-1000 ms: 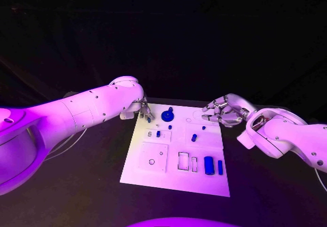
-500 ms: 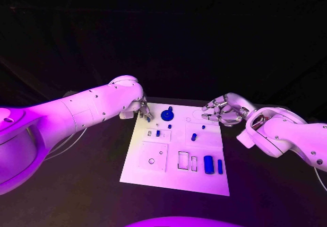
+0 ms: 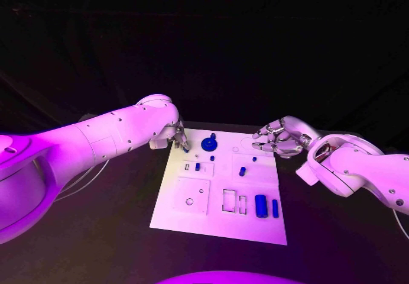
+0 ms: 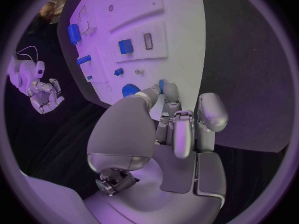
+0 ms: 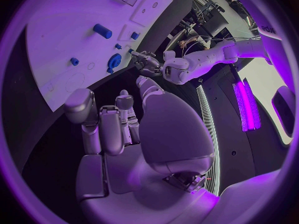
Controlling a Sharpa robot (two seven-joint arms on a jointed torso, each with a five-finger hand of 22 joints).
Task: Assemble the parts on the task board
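Observation:
The white task board [image 3: 220, 222] lies in the middle of the table. On it are a round blue part [image 3: 210, 142], several small blue pegs such as one [image 3: 243, 172] near the middle, and a blue block [image 3: 262, 206] beside a slim blue bar [image 3: 275, 208]. My left hand [image 3: 178, 138] hovers at the board's far left corner. Its fingertips [image 4: 169, 90] pinch a small blue part [image 4: 161, 83], close to the round blue part [image 4: 129, 89]. My right hand [image 3: 278, 141] hangs over the far right corner with its fingers [image 5: 102, 122] curled in on nothing.
Two narrow rectangular recesses [image 3: 229, 201] sit left of the blue block, and a square plate with a small hole [image 3: 190, 197] lies at the board's near left. Bare black table [image 3: 102, 231] surrounds the board on both sides.
My left hand has stayed almost in place, closing on the small blue part. The right hand has stayed nearly still.

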